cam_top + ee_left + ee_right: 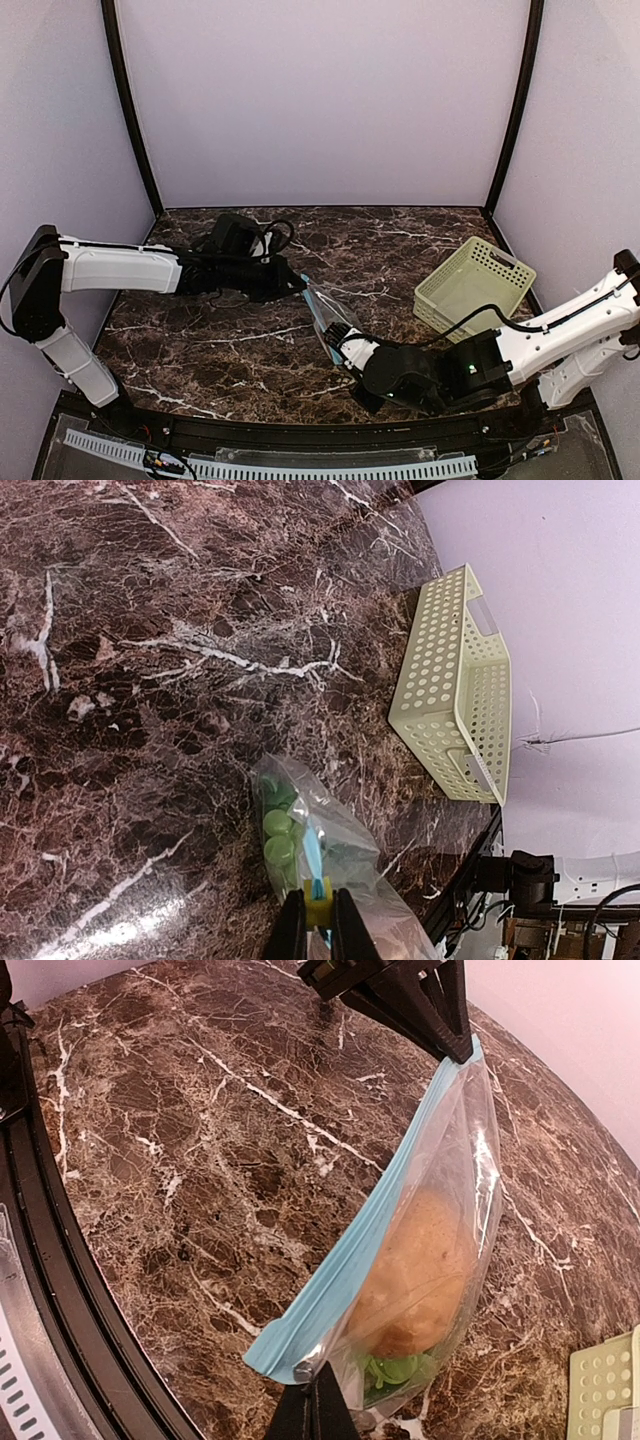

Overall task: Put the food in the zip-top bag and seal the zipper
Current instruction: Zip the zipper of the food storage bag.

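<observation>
The zip-top bag (326, 316) hangs in the air over the middle of the dark marble table (200, 340), stretched between the two grippers. It is clear plastic, and the zipper (370, 1230) is a teal-blue band along its upper edge. In the right wrist view this band runs as one straight line from corner to corner; whether it is pressed closed along all its length cannot be told.

Both foods are inside the bag. The brown-orange potato (420, 1270) fills the middle part, and the green vegetable (390, 1370) lies under it, at the end of the bag near the right gripper. In the left wrist view the vegetable shows as round green lumps behind the plastic.

The left gripper (318, 920) has its fingers closed tight on the far corner of the bag, at the end of the zipper. The right gripper (312, 1400) is also closed, and it pinches the near corner at the other end of the teal band. So the bag is tilted, with its far end a little higher.

The pale green slotted basket (472, 285) stands on the table to the right, apart from the bag.
</observation>
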Available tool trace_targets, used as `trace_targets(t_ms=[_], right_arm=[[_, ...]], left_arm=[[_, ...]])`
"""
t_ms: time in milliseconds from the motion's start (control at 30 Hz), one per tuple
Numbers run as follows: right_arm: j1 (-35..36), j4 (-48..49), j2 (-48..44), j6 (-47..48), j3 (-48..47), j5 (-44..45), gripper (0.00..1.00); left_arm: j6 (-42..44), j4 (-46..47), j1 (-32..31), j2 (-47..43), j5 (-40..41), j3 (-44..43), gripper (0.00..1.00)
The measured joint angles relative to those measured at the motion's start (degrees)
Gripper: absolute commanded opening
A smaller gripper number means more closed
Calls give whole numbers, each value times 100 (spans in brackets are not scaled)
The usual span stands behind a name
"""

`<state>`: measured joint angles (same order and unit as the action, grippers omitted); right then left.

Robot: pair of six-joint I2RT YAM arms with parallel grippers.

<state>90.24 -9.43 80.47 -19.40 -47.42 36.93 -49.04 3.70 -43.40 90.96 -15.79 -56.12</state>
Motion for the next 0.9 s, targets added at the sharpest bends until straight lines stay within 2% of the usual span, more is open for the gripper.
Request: trace_targets(t_ms=[733, 767, 833, 867, 900], right_arm=[[92, -4, 120, 0, -153, -90, 0], [92, -7, 122, -4, -155, -90, 0], [96, -33, 138, -39, -168, -85, 2], [103, -63, 142, -66, -181, -68, 13], [114, -111, 144, -85, -203, -48, 17]], left_arm=[[83, 48, 203, 87, -313, -11, 1], [90, 52, 205, 87, -321, -11, 3], [107, 55, 208, 87, -345, -11, 11], [129, 61, 210, 87, -358, -11, 20], [146, 85, 212, 87, -378, -11, 25]])
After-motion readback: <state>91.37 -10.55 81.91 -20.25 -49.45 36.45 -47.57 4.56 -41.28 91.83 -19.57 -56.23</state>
